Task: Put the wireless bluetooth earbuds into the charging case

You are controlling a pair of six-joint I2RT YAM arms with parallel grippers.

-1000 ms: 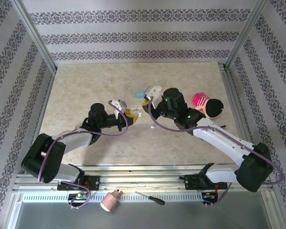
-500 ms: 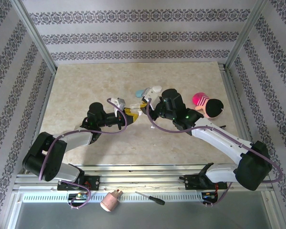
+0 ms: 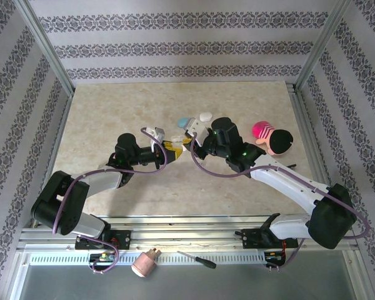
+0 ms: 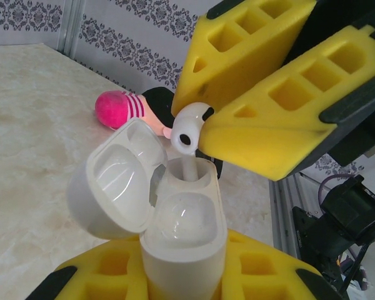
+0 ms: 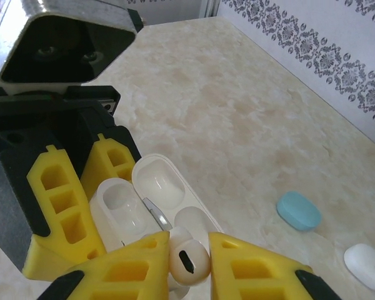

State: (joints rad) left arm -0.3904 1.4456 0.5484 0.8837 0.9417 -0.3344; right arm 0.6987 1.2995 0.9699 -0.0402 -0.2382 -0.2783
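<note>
My left gripper [image 4: 181, 275] is shut on the base of a white charging case [image 4: 184, 240], held upright with its lid [image 4: 115, 178] swung open to the left. My right gripper [image 5: 189, 265] is shut on a glossy white earbud [image 5: 189, 261]. The earbud [image 4: 189, 128] hangs right over the case's far slot, and its stem reaches down into that slot. The near slot looks bare. In the top view both grippers meet at the table's middle, left gripper [image 3: 169, 149] facing right gripper [image 3: 190, 139].
A pale blue pebble case [image 3: 184, 121] and a white one [image 3: 205, 116] lie just behind the grippers. A pink plush toy [image 3: 270, 137] sits at the right. A screwdriver [image 3: 197, 260] and a pink-and-white object [image 3: 145, 263] rest on the rail in front of the arm bases.
My right gripper has barely moved, holding the earbud over the open case. The white pebble case behind it has come into fuller sight.
</note>
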